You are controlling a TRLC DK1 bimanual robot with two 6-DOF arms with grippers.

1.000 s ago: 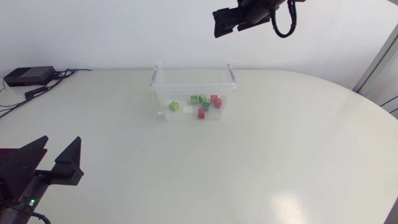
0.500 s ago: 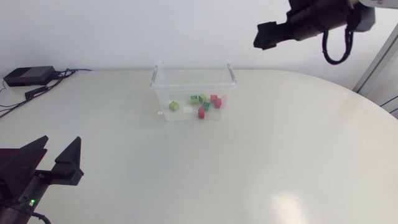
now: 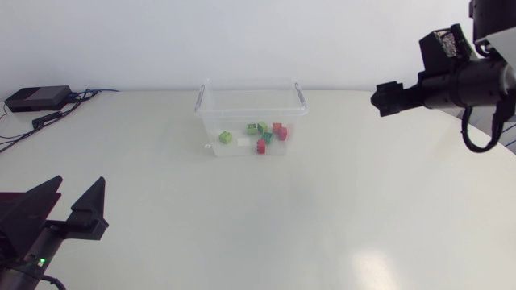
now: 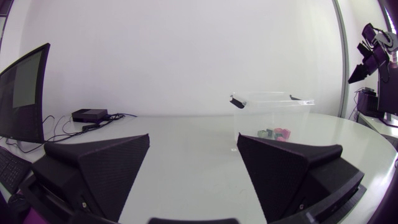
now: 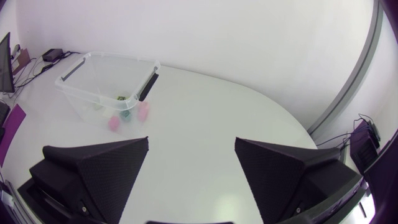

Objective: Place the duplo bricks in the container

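Note:
A clear plastic container (image 3: 211, 129) stands at the back middle of the table. Several duplo bricks lie inside it: a light green one (image 3: 226, 138), a green one (image 3: 252, 127), red ones (image 3: 279, 130). My right gripper (image 3: 380, 101) hangs high over the table, well to the right of the container, open and empty. Its wrist view looks down past the open right gripper (image 5: 193, 155) onto the container (image 5: 81, 93) and the bricks (image 5: 127, 115). My left gripper (image 3: 68, 203) rests open at the near left, far from the container (image 4: 273, 109), nothing between its fingers (image 4: 99, 165).
A black box (image 3: 36, 98) with cables lies at the back left corner. A small white tag (image 3: 207, 147) sits on the table just left of the container. The table's rounded edge (image 3: 492, 137) runs close under my right arm.
My right arm has swung from above the container's back to the right and lower, its gripper open throughout. The left arm and the bricks have not moved.

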